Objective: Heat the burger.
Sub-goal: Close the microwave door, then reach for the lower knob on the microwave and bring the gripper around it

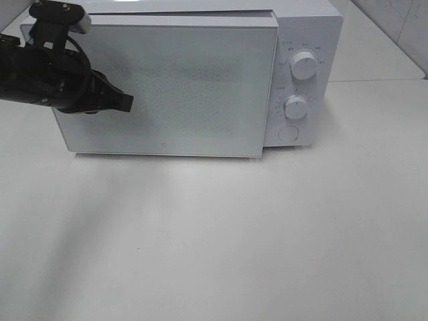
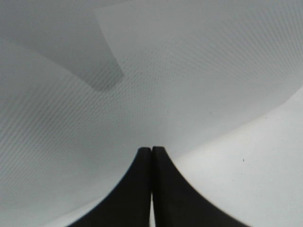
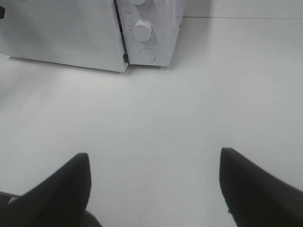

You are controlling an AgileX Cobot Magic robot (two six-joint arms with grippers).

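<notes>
The burger is out of view in every frame. A white microwave (image 1: 304,27) stands at the back of the table, and its door (image 1: 180,87) lies almost flat against the body, with a thin gap at its right edge. My left gripper (image 1: 127,102) is shut, its tips right at the door's left part. In the left wrist view the two black fingers (image 2: 142,189) lie pressed together in front of the door panel (image 2: 189,71). My right gripper (image 3: 154,163) is open and empty, high over the bare table, facing the microwave (image 3: 66,33) from a distance.
Two round knobs (image 1: 304,66) (image 1: 295,106) and a round button (image 1: 288,133) sit on the microwave's right panel. The white table (image 1: 214,234) stretches in front of it. A tiled wall (image 1: 401,27) rises at the far right.
</notes>
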